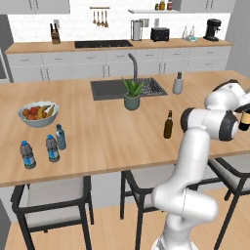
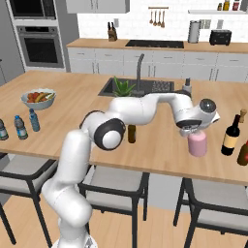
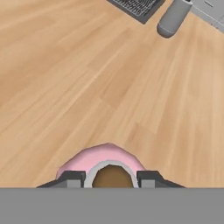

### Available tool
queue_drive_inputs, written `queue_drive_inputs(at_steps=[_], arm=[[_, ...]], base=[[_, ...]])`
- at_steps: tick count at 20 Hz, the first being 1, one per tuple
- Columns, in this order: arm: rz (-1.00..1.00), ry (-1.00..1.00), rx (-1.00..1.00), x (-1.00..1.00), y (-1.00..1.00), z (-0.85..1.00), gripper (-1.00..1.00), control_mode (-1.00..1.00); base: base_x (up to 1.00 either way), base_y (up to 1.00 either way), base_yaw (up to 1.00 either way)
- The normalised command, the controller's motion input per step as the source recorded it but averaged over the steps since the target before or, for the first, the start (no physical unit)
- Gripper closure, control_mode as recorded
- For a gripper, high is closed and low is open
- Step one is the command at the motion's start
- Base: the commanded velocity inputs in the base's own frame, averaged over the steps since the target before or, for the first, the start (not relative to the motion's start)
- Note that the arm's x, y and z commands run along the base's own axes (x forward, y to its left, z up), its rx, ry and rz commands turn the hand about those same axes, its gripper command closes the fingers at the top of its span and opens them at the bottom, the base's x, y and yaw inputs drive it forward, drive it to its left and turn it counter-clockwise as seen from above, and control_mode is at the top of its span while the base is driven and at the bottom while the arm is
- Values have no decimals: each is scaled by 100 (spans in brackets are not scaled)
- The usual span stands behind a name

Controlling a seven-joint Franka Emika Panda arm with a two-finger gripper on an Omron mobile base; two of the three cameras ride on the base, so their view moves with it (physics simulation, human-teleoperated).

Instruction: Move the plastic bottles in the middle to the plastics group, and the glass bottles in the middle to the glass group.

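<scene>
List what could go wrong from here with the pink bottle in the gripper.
1. The gripper holds the pink bottle only at its top, so it may tilt or slip if swung fast.
2. The wine bottle and a brown bottle at the counter's right end stand close by; setting down among them could knock one over.

Fruit bowl [image 1: 38,117]; potted plant [image 1: 132,94]; soap dispenser [image 1: 177,83]

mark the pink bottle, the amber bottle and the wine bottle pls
pink bottle [image 2: 197,144], right base view, on its body below the gripper.
amber bottle [image 1: 168,126], left base view, mid-body.
wine bottle [image 2: 230,137], right base view, on its pale label.
</scene>
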Motion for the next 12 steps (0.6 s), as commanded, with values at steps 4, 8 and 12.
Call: queue_drive_inputs(at_steps=[4,8,12], arm=[[0,0,4,6,-45,0,100,-100],[0,0,7,6,-48,0,100,-100],[0,0,6,1,-34,0,100,-100]], base=[[0,0,0],[0,0,0],[0,0,0]])
